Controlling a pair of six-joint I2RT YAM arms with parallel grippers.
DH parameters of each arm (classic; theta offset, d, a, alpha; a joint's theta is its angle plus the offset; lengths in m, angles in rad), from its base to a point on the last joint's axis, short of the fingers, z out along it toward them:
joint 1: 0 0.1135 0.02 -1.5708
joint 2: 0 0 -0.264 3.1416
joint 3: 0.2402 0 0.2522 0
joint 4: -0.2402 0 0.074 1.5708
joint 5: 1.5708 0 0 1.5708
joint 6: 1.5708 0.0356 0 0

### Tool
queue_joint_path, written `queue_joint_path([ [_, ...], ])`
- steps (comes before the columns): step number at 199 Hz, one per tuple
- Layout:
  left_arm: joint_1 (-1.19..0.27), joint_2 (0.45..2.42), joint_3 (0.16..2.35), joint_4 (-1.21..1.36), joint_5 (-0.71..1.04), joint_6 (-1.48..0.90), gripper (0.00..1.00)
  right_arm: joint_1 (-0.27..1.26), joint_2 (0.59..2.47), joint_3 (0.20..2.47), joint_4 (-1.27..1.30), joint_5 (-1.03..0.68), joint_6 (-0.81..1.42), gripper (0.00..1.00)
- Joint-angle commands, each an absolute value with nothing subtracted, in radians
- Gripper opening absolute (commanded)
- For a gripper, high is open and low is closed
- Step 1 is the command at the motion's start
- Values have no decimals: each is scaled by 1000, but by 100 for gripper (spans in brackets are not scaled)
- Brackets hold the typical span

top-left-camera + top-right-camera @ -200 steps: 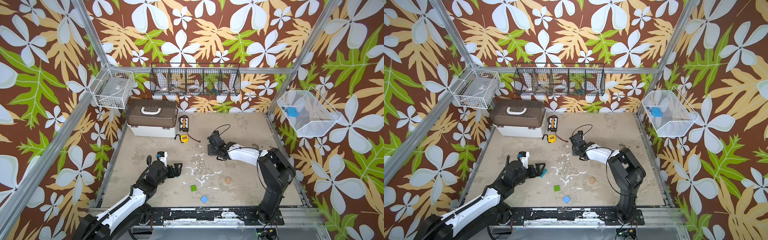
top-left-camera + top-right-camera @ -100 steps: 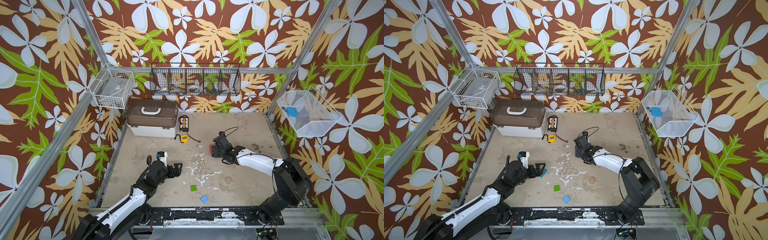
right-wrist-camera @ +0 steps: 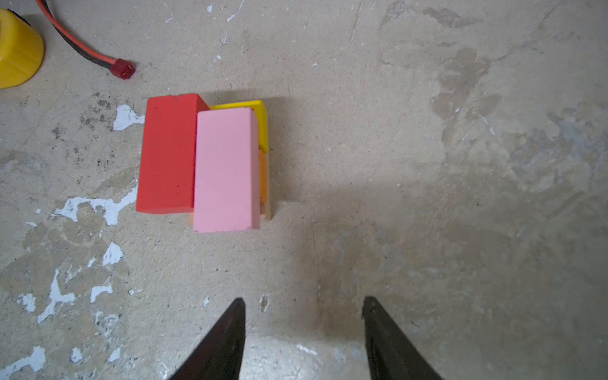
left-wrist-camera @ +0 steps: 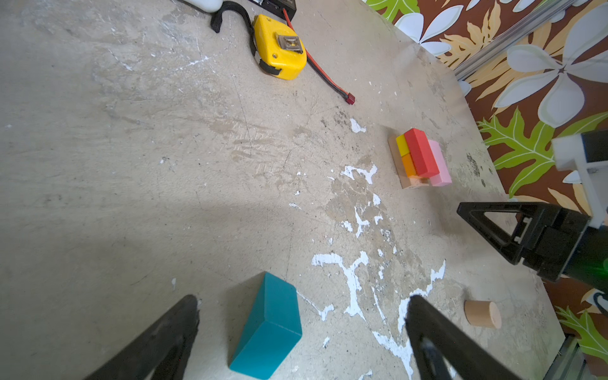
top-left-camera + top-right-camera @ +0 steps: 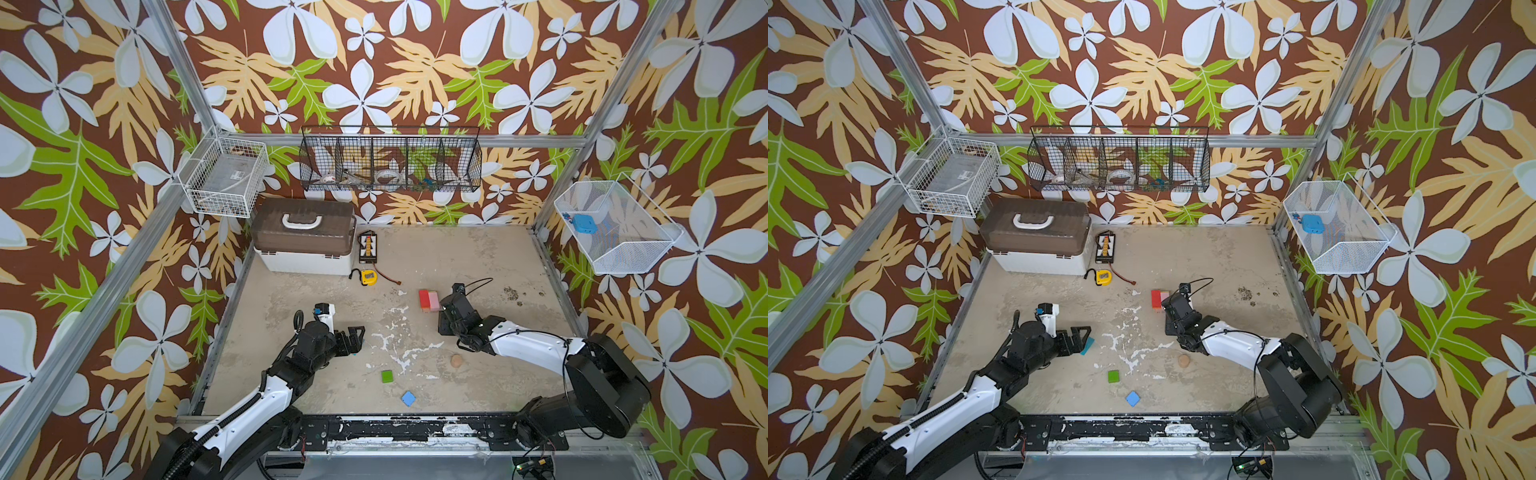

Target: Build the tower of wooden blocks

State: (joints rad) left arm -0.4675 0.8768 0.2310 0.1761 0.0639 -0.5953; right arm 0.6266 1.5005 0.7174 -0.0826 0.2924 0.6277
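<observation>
Tower [image 4: 418, 158]: mid-table, red block [image 3: 167, 154] and pink block [image 3: 225, 171] lying flat side by side, long axes parallel, running front to back. Right gripper [image 3: 304, 302]: just beside it, fingers apart, empty. Left gripper [image 4: 302, 299]: fingers apart above teal block [image 4: 268, 325].

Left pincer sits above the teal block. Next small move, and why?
Probably lower the left pincer over the teal block: it lies on the table below the open jaws, gaps both sides, not yet gripped.
</observation>
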Motion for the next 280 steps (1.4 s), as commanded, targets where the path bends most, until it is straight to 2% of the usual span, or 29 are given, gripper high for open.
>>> queue_joint_path([
  [1,-469,877,236,204,63,-591,100,627,1543,750,-55,290,625,55],
  [166,-471,879,237,204,62,-592,100,619,1633,838,-81,327,597,54],
  [280,-471,888,241,205,60,-589,100,620,1570,811,-80,342,601,52],
])
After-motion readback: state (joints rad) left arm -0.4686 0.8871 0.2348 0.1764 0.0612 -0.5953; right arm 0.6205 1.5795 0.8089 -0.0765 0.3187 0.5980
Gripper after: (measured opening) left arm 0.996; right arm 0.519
